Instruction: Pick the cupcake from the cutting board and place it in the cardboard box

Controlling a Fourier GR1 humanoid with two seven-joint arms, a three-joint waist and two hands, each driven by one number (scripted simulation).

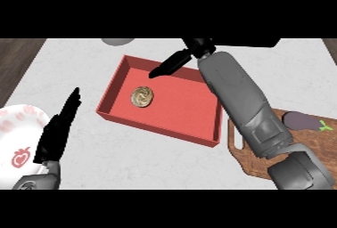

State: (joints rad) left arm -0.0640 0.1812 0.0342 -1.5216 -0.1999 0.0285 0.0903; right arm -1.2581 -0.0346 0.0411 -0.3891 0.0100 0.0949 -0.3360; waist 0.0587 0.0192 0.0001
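Note:
The cupcake (142, 96), seen from above as a tan swirled round, sits on the floor of the red box (191, 100), left of its middle. My right forearm reaches across the box's right side. My right hand (172, 63) hangs over the box's far wall, open, with its straight fingers pointing down-left toward the cupcake and holding nothing. The wooden cutting board (316, 147) lies at the right, partly hidden under my right arm. My left hand (58, 129) rests at the lower left, open with fingers up, well apart from the box.
A purple eggplant (302, 120) with a green stem lies on the cutting board. A white plate (16, 133) with red markings sits at the left edge beside my left hand. A grey round object (118, 41) shows at the counter's far edge.

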